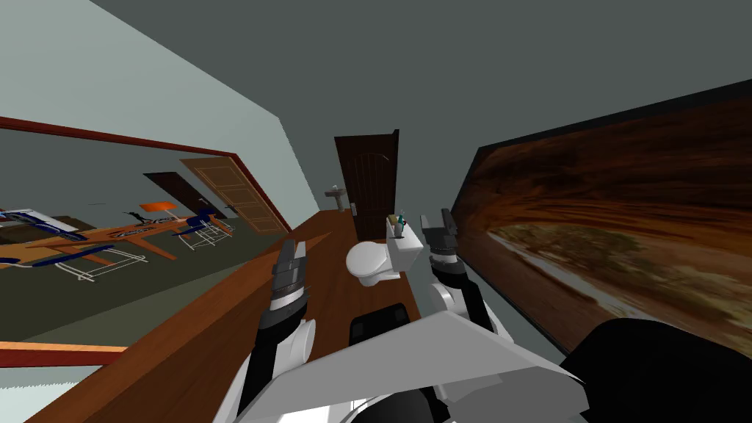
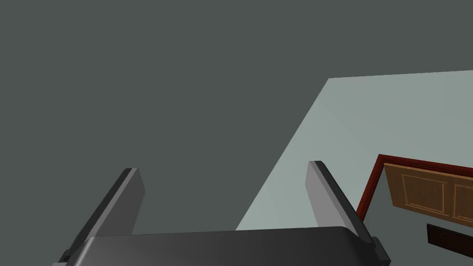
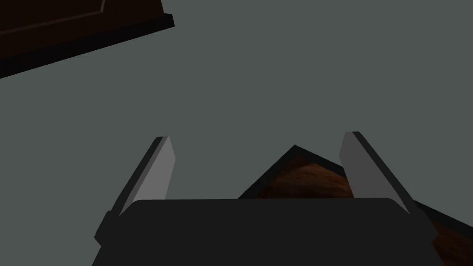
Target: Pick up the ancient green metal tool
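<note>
The toilet (image 1: 371,263) in front of you was smooth and plain white, with a rounded bowl and a box-shaped tank (image 1: 408,254) behind the bowl. On the flat lid of the tank stood the green tool (image 1: 401,223), a small, thin, teal-green thing. It was too small to tell its exact shape or whether its surface was metal. Just beside it on the same lid was a small tan object (image 1: 392,219).

Under the toilet the floor (image 1: 220,330) was a glossy red-brown wood. Beyond the toilet stood a dark brown door (image 1: 367,183) with an arched panel, and near that door was a small pale basin (image 1: 335,194). On the wall to the right of the toilet hung a large picture (image 1: 624,220) in a black frame, with a rough brown landscape. In the wall to the left of the toilet was an opening with a red frame.

You held both forearms forward, one on each side of the toilet. Your left claw (image 1: 292,248) (image 2: 224,167) was to the left of the bowl, well apart from the tool, and its two flat grey blades were spread wide with nothing between them. Your right claw (image 1: 435,219) (image 3: 256,135) was just to the right of the tank, near the tool but apart from it. Its blades were also spread and held nothing.
</note>
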